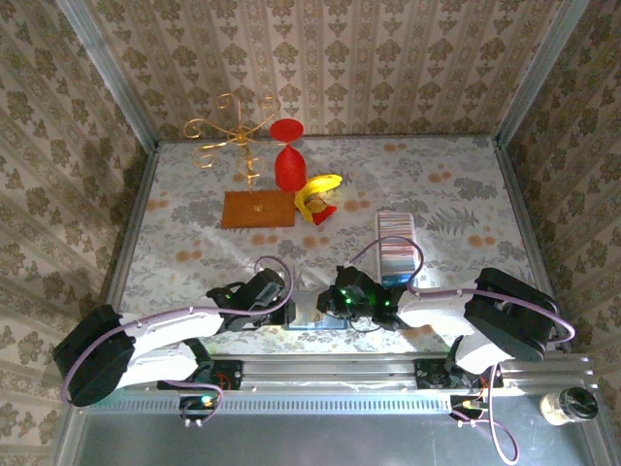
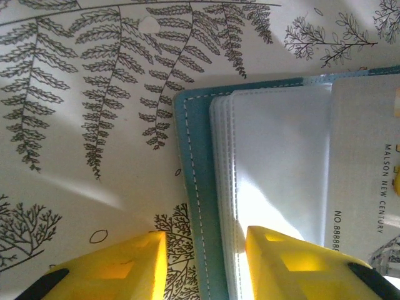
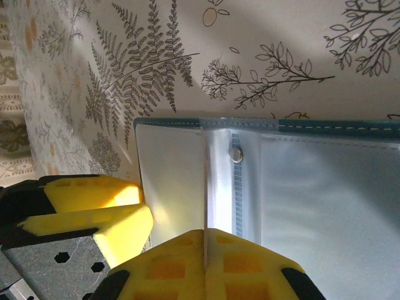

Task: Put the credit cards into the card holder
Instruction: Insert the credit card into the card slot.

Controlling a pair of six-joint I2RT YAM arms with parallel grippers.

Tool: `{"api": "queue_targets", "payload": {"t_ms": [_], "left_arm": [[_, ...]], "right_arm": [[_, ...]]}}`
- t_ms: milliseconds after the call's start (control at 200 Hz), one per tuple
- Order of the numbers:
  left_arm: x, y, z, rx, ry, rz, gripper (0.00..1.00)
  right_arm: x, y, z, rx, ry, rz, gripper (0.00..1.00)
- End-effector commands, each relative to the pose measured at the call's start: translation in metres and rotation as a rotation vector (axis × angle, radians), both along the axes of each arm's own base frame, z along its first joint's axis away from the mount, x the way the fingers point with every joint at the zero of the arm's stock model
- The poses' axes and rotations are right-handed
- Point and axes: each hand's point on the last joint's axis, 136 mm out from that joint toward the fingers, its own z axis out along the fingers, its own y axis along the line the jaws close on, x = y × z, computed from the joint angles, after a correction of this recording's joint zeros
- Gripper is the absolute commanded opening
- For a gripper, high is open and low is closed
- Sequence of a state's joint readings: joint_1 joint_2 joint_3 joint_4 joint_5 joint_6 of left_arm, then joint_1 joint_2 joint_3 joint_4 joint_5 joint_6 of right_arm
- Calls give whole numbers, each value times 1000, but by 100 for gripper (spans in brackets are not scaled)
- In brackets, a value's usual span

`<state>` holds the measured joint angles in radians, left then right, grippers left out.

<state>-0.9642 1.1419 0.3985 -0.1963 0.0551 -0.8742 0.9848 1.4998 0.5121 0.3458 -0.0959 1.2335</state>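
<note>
Desk [image 2: 75, 200]: white, dark fern and branch print.
Card holder: teal-blue, white stitching, clear sleeves.
Left end effector fingers [image 2: 125, 265]: yellow, black farther back.
Tray: silvery, striped.
Walls [image 1: 340, 58]: beige damask.

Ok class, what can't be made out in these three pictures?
Top view: what lies under the left arm and right arm; ribbed tray too small to tell whether slots hold cards.
Left wrist view: white card cut off by the right edge, its number partly behind a yellow finger.
Right wrist view: teal cover runs off the right edge.
</note>
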Motion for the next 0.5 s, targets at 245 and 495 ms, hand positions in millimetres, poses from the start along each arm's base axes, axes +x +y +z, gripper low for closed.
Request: {"api": "queue_targets", "payload": {"t_ms": [245, 495], "left_arm": [[-9, -3, -11, 24, 31, -34, 33], [-10, -3, -12, 30, 33, -34, 32]], "right_arm": [[-5, 7, 7, 76, 16, -11, 0], [-7, 6, 3, 79, 23, -11, 0]]}}
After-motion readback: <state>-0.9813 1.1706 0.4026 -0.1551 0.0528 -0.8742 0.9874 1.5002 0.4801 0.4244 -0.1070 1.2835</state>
